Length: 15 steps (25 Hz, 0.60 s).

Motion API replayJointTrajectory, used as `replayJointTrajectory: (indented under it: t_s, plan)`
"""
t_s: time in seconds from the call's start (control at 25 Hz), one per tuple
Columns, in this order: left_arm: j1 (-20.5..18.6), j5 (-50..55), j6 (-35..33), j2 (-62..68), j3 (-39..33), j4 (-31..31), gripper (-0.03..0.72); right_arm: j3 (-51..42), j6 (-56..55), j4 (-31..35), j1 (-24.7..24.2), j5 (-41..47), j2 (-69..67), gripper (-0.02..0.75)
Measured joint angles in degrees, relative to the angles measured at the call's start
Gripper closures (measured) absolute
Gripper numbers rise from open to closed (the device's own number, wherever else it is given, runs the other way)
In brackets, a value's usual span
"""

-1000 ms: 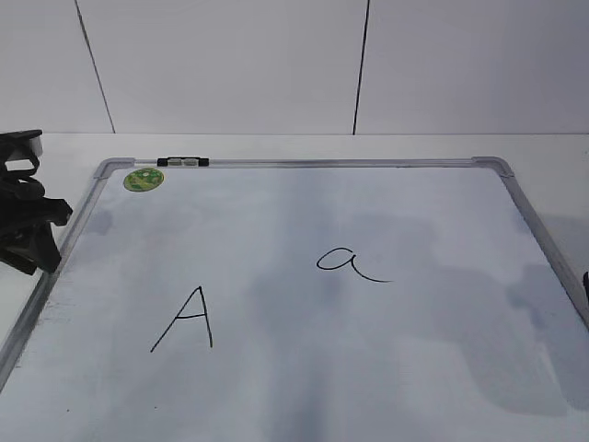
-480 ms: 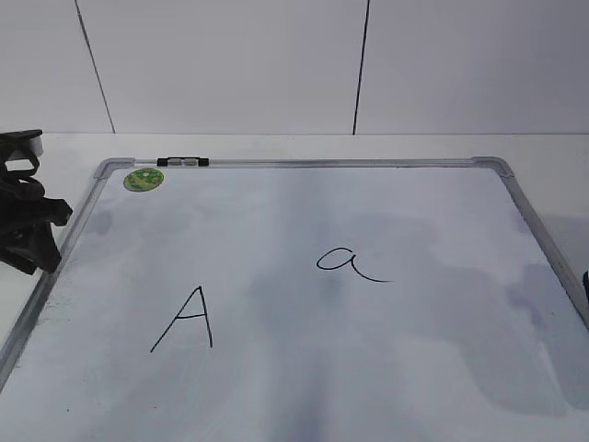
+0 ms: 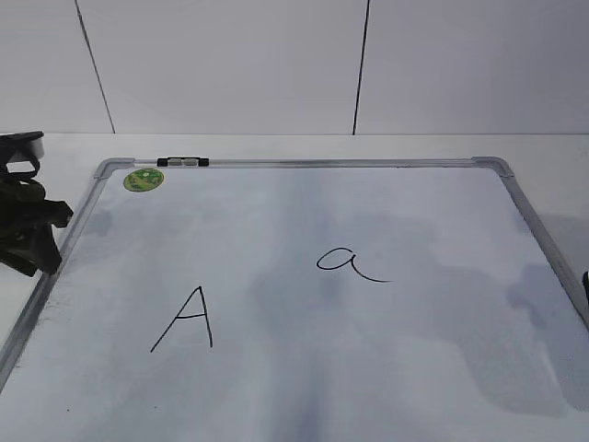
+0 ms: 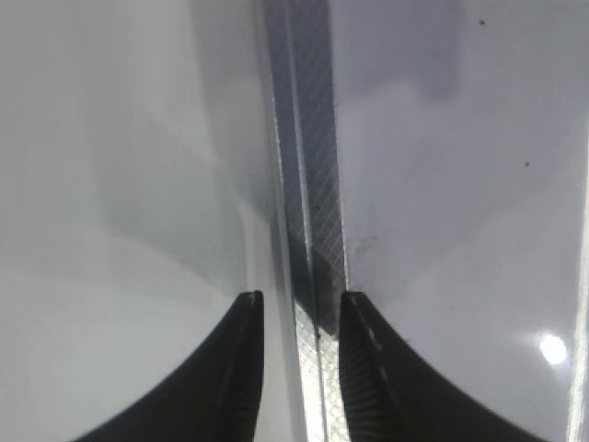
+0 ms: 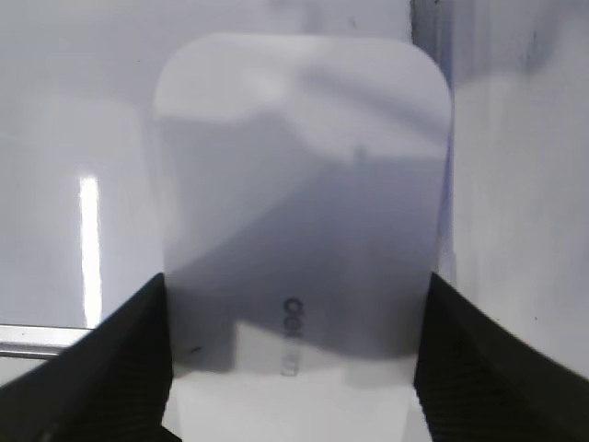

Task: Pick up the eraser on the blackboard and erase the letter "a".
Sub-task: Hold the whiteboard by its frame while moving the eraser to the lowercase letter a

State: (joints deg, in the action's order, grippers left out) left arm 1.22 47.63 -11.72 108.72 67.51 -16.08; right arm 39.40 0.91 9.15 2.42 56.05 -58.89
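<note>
The blackboard [image 3: 414, 203] is a white dry-erase board with a silver frame, lying flat on the table. The letter "a" [image 3: 348, 262] is written in black right of its middle. The eraser [image 5: 299, 184], a white rounded block with small grey print, shows only in the right wrist view. My right gripper [image 5: 294, 285] has both fingers against the eraser's sides. In the exterior view only a dark sliver of it [image 3: 585, 278] shows at the right edge. My left gripper [image 4: 301, 299] is narrowly open and empty, above the board's left frame [image 4: 308, 138], and it also shows in the exterior view [image 3: 32, 249].
A capital "A" [image 3: 189, 320] is written at the board's lower left. A round green sticker [image 3: 144, 180] and a small black-and-white clip [image 3: 182, 162] sit at the far left corner. A white tiled wall [image 3: 276, 64] stands behind the table.
Almost nothing differs. The left gripper at the left edge has shifted very slightly. The board and both letters are unchanged.
</note>
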Motion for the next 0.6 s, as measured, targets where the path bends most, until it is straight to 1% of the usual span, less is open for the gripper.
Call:
replayJointTrajectory:
  t_s: [0.24, 0.6]
  plan:
    - [0.0, 0.0, 0.0, 1.3, 0.0, 0.0, 0.478, 0.0, 0.0, 0.0, 0.0, 0.0, 0.0, 0.167]
    - [0.0, 0.0, 0.0, 1.3, 0.1, -0.4, 0.606, 0.0, 0.0, 0.0, 0.0, 0.0, 0.0, 0.167]
